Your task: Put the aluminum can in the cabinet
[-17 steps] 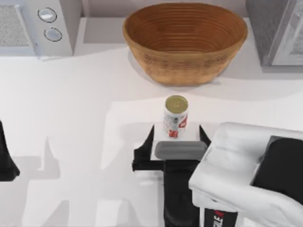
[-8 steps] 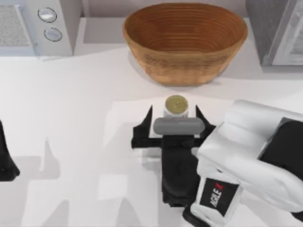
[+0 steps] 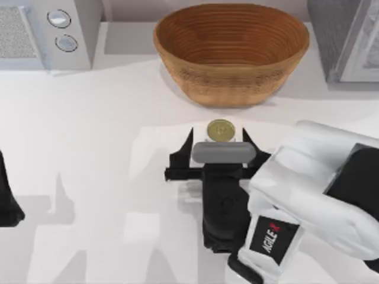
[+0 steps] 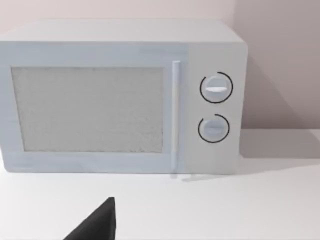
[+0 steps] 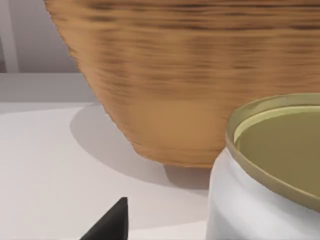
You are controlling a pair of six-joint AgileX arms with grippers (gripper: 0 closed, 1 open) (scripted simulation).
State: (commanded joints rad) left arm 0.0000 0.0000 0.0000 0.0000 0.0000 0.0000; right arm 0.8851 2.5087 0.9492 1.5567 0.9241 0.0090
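Centre of the top view, just below the woven basket [image 3: 231,52]: the aluminum can [image 3: 220,131] stands upright on the white desk [image 3: 106,118], its dull gold top showing. I have my right gripper [image 3: 219,139] brought up to it, the two black fingertips [image 3: 188,137] spread wide on either side of the can and not yet touching it; the can sits between them, partly covered by the grey block of the gripper. From the right wrist view the can [image 5: 270,175] fills the lower right of the frame, very close, with the basket wall [image 5: 200,75] directly behind it. My left arm is parked at the left edge of the top view, facing the microwave [image 4: 120,95] at upper left. The cabinet [image 3: 346,38] stands at upper right.

Risks, as I judge them: closing off-centre could tip or skid the can; pushing further forward could knock it against the basket; a lift too low on the way right could clip the basket rim.
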